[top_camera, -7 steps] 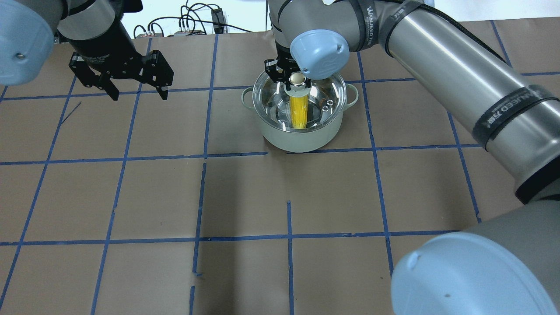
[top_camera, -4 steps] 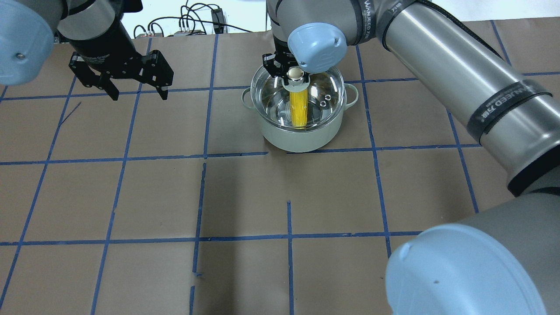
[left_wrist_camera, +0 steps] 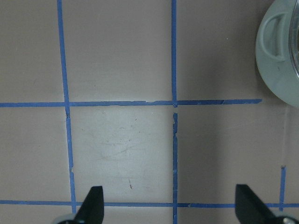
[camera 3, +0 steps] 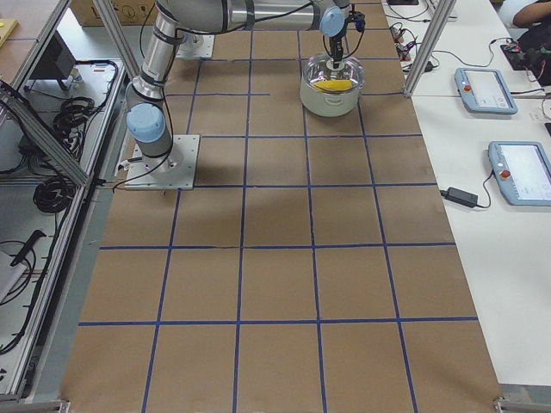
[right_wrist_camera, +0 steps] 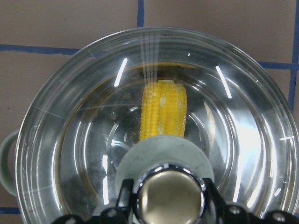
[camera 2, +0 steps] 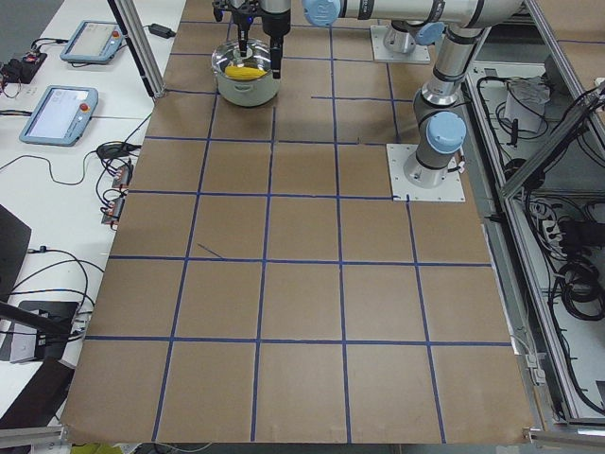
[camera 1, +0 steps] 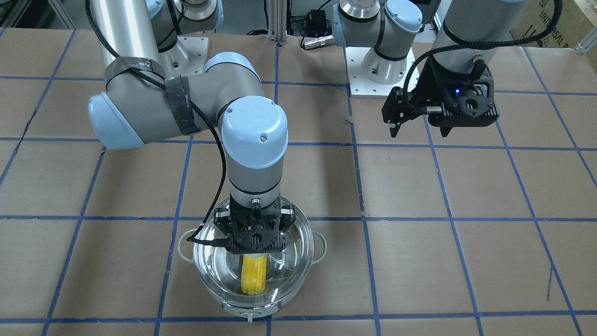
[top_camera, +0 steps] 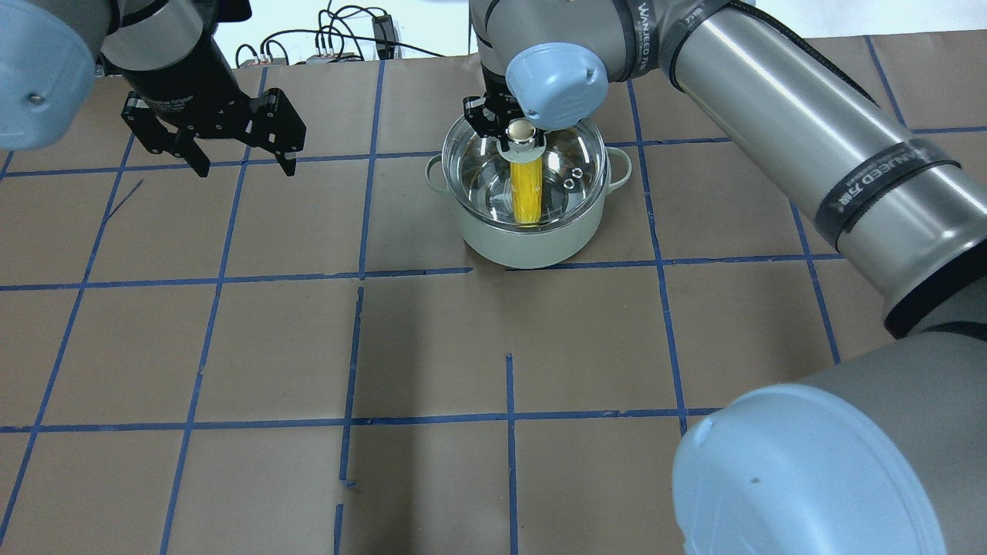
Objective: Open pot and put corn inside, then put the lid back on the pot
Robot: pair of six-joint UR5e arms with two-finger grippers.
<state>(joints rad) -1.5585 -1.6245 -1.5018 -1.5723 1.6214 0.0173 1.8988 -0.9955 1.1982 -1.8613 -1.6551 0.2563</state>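
Corn (right_wrist_camera: 163, 110) partly behind lid knob (right_wrist_camera: 169, 198)

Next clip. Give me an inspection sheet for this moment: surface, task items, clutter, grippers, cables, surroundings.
surface: table covered in brown paper with a blue tape grid.
pot: upright, at the far middle of the table.
corn: lying inside the pot, seen through the glass.
lid: on the pot, appears seated on the rim.
clutter: nothing seen.
right gripper: fingers closed on the lid's knob.
left gripper: open, empty, hovering over bare paper beside the pot.
cables: bundle beyond the far edge; black cable runs along the right arm.
surroundings: teach pendants on side benches.
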